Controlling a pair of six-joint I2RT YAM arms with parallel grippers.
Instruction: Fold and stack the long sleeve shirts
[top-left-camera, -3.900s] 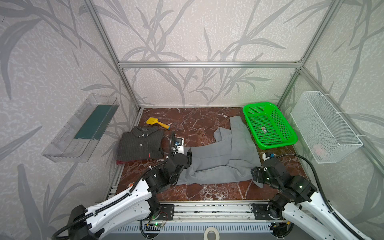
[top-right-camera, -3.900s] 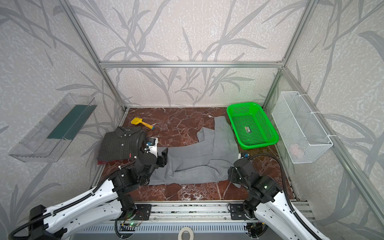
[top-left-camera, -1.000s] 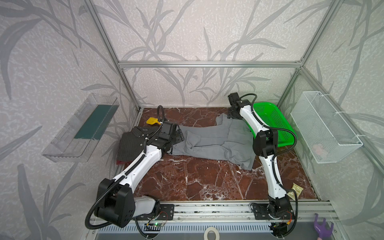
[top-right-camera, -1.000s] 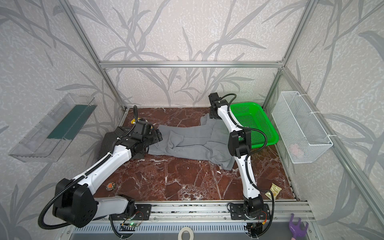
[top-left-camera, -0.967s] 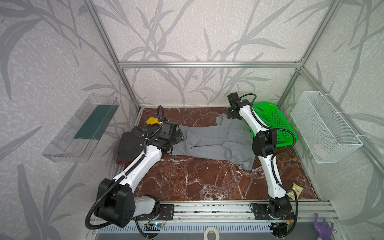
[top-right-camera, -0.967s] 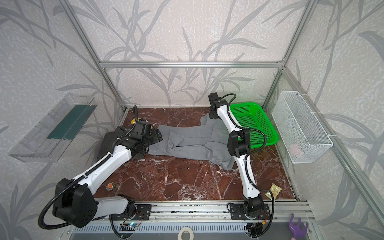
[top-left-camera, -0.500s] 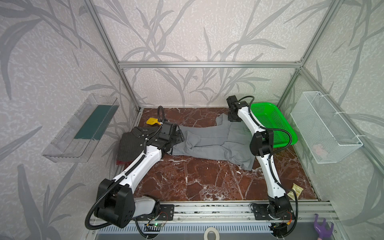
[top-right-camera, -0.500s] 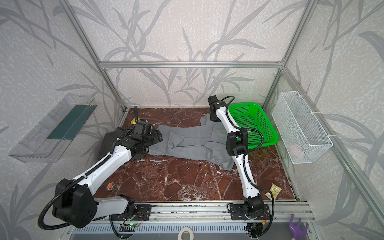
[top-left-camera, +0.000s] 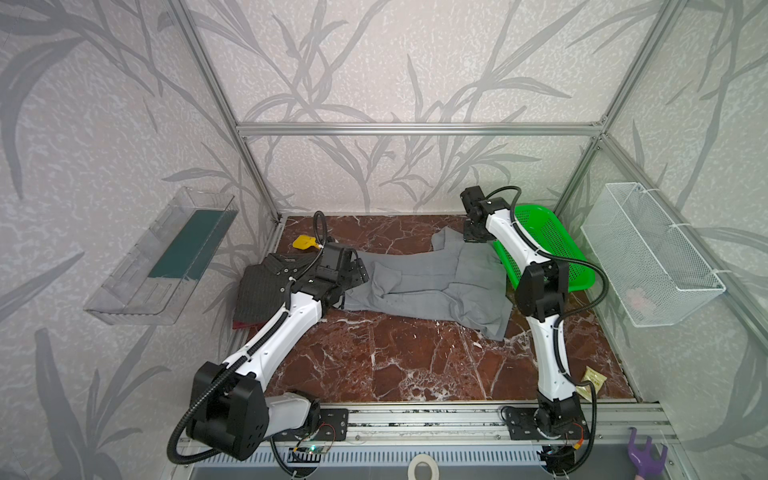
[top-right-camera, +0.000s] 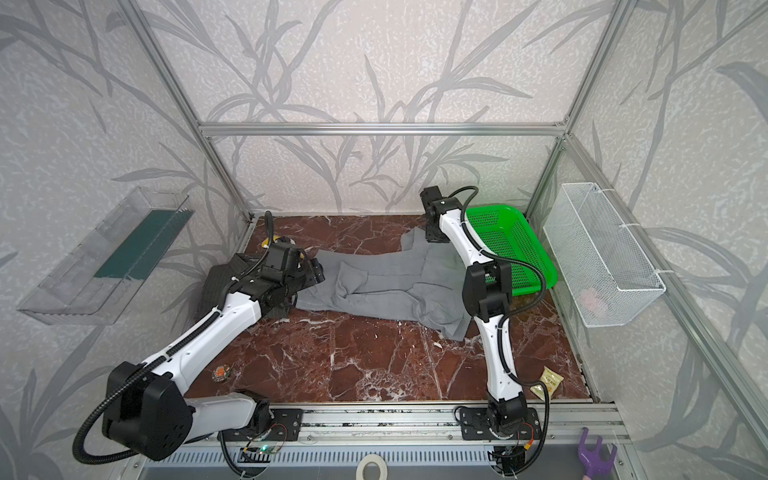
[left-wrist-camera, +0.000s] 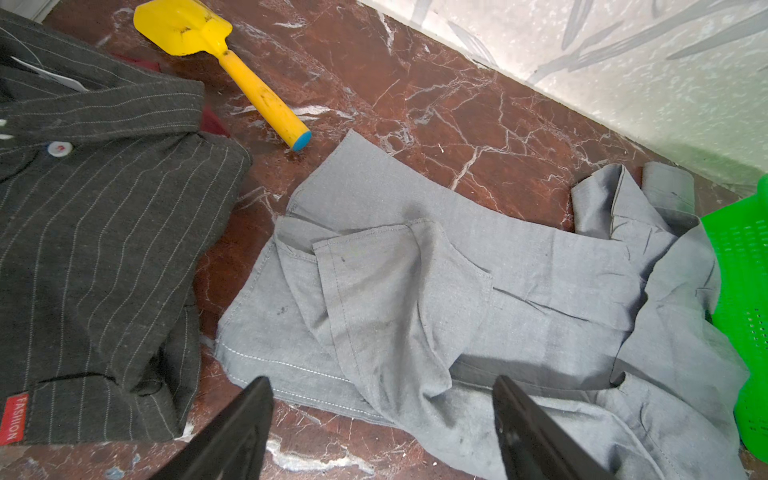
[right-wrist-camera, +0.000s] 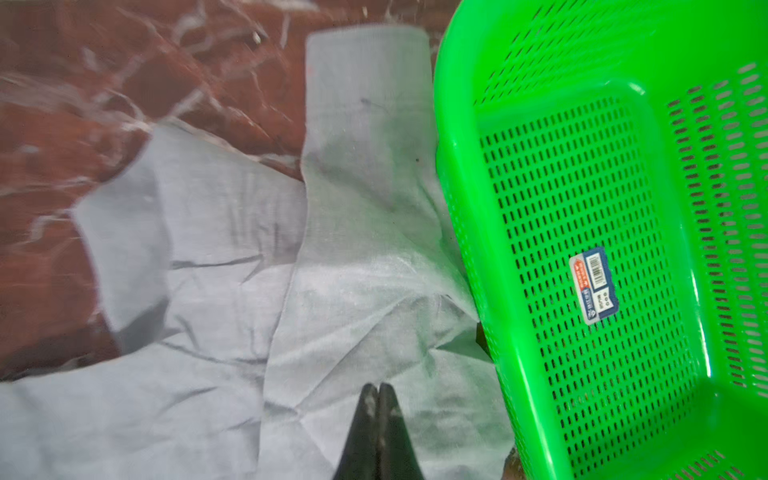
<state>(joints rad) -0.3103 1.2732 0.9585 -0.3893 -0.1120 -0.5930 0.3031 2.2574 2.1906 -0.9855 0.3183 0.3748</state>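
With left gripper (left-wrist-camera: 381, 380) spread wide and gripping nothing, poised over the left hem of the light-grey shirt (top-left-camera: 432, 282). Just left of it, pinstriped shirt (top-left-camera: 259, 286), folded and stacked on the dark red garment (top-left-camera: 245, 325), only an edge of red peeking out. Beyond these, toward the far wall, yellow toy shovel (left-wrist-camera: 257, 91), apart from both. Across the middle, grey cloth sprawled and rumpled, one flap doubled over, right side touching the green basket (top-left-camera: 552, 245). At the far right end, right gripper (right-wrist-camera: 377, 388) with tips pressed together over the cloth; cannot tell whether a fold is caught.

Looks like laying the grey shirt out flat before folding. Next calls for drawing it clear of the basket and smoothing that flap.

Underneath, glossy red-brown marble surface (top-left-camera: 395, 365), probably slippery for cloth. Around, aluminium frame (top-left-camera: 415, 129) and leaf-patterned walls.
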